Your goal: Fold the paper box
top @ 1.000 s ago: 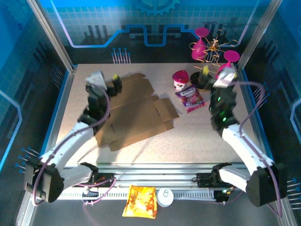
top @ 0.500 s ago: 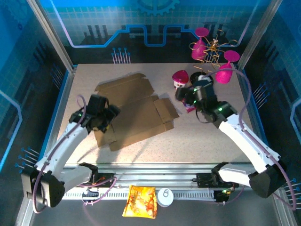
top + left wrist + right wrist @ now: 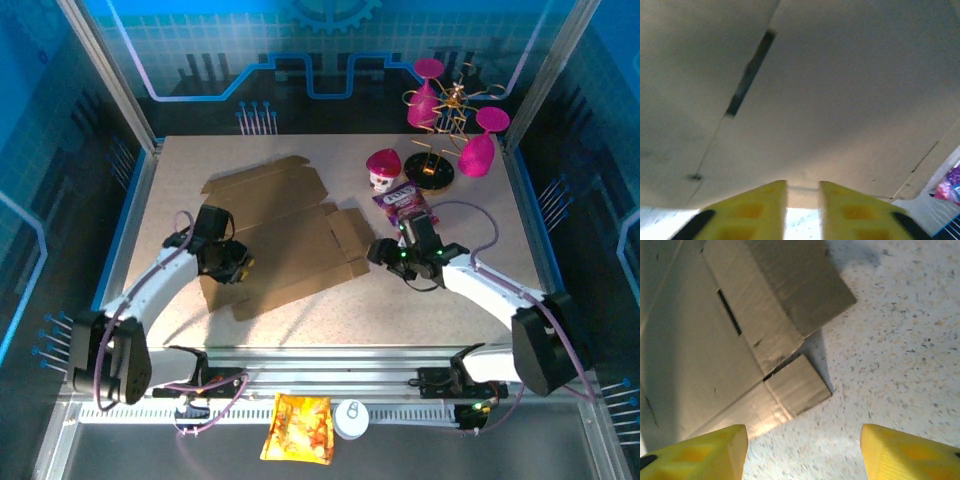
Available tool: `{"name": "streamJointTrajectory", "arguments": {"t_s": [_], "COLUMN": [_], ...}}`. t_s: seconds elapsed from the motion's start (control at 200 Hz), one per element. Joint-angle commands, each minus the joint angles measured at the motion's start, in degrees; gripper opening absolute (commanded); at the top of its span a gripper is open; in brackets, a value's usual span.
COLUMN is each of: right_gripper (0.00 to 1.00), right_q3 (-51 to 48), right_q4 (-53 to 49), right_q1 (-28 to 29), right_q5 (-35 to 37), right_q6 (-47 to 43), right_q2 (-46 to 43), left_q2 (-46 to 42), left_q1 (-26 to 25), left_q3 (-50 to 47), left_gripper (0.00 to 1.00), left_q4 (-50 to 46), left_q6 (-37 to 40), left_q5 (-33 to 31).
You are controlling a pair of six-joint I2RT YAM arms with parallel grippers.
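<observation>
Paper box: plain brown cardboard (image 3: 290, 240), and it's lying opened out flat on the speckled table (image 3: 480, 300), left of centre. From the left there's a long flap angling toward the far side, then the big main panel, then small flaps stepping out along the right edge.
Creases and slots: fold lines run across the sheet, and each wrist view catches a narrow dark slot (image 3: 730, 312) cut into it.
Writing: the purple packet (image 3: 406, 206) just beyond the box's right flaps carries print, but it's too small to read.
Left gripper (image 3: 803, 197): down at the sheet's near-left edge. The yellow fingers (image 3: 765, 207) are almost together with nothing in the slim gap, so it's not holding the box yet.
Right gripper (image 3: 805, 445): low over bare table just beside the small right-hand flap (image 3: 797, 385). The jaws are spread wide, with nothing between them and nothing touched.
</observation>
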Motion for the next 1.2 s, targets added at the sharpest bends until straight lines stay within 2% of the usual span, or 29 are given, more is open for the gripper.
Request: {"name": "streamJointTrajectory", "arguments": {"t_s": [0.0,0.34,0.455,0.565,0.695,0.815,0.921,1.006,1.106,1.196], "right_gripper": [0.60,0.56,0.50,0.47,0.44,0.34,0.14,0.00,0.00,0.00], "right_q3": [-5.0,-9.6,-10.3,-10.6,-9.8,-8.2,-8.3,-8.1,-6.5,-3.6], "right_q4": [18.8,46.2,55.4,59.6,60.0,61.1,61.2,61.8,60.2,55.2], "right_q1": [-2.4,-4.0,-4.6,-4.5,-4.4,-3.7,-2.6,-2.2,-1.6,-0.5], "right_q5": [-8.0,-6.7,-6.8,-6.6,-5.9,-6.0,-3.6,-1.3,1.4,4.0], "right_q6": [10.8,25.3,30.0,32.9,33.6,34.9,36.7,38.7,41.8,45.5], "right_q2": [3.4,16.4,22.5,25.7,27.2,28.7,28.0,26.8,24.7,21.9], "left_q2": [4.5,12.5,14.3,15.9,16.4,16.5,14.8,11.1,5.6,-0.1], "left_q1": [3.4,6.1,6.1,6.1,6.1,6.1,6.0,5.9,5.0,1.7], "left_q3": [0.8,0.6,-0.5,-1.0,-1.0,-0.3,0.8,2.1,4.5,6.0], "left_gripper": [0.14,0.12,0.12,0.10,0.09,0.09,0.08,0.16,0.27,0.42], "left_q4": [2.6,3.3,4.8,5.5,5.9,5.8,5.4,4.7,2.6,0.4], "left_q6": [4.6,13.2,14.6,15.3,16.1,17.2,17.5,16.6,13.3,5.5], "left_q5": [3.7,1.4,0.9,0.9,0.5,0.5,0.0,-0.3,0.4,0.1]}}
